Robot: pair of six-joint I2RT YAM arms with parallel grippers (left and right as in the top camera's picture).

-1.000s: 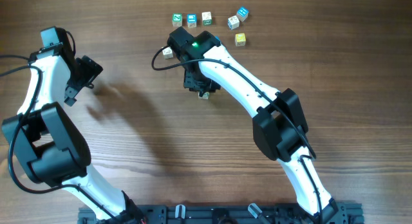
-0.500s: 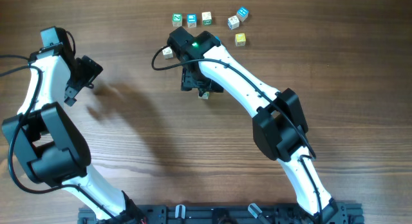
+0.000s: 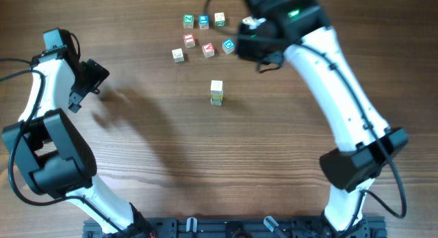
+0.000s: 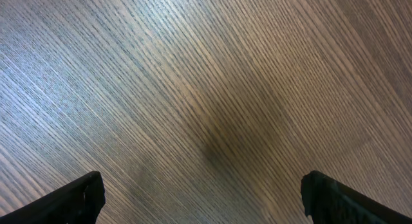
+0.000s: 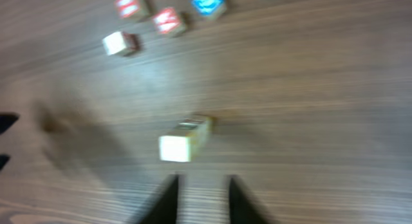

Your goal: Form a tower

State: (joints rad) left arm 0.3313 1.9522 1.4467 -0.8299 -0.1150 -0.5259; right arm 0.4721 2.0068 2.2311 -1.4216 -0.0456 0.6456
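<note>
Right gripper being held nearly closed, empty, apart from the tower, left gripper being held wide, empty.

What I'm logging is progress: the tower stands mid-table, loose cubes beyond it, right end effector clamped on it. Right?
Not quite. The right end effector is not clamped on the tower. It is clear of it and holds nothing, as the right wrist view shows. The tower does stand mid-table, with loose cubes beyond it.

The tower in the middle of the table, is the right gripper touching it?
Apart. The right wrist view shows bare table between the right gripper and the tower ahead of it.
</note>
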